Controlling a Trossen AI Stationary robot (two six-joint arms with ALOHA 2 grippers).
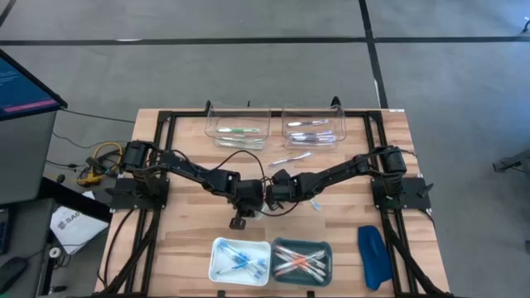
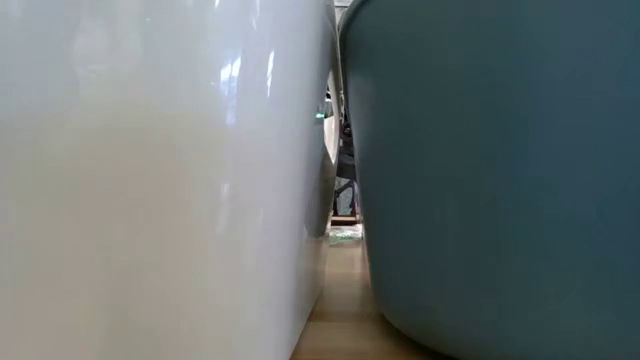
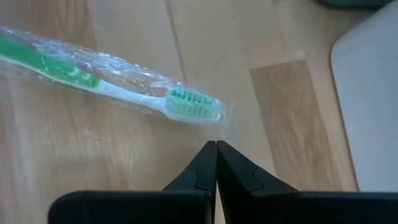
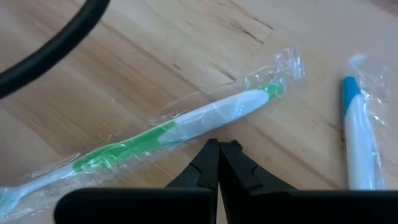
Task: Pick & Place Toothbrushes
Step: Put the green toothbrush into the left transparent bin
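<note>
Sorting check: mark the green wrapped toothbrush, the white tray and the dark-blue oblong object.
green wrapped toothbrush (image 3: 186, 102): left wrist view, on its bristle head.
white tray (image 1: 220, 245): high view, on its left rim.
dark-blue oblong object (image 1: 373, 257): high view, on its middle.

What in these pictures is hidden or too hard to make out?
- Low view: the white tray and teal tray stand right against the camera and block nearly the whole table.
- High view: the toothbrushes in the clear bins are too small to count.
- Left wrist view: the green toothbrush has its handle cut off by the picture's edge.
- Right wrist view: the blue-tipped toothbrush is cut off by the edge.
</note>
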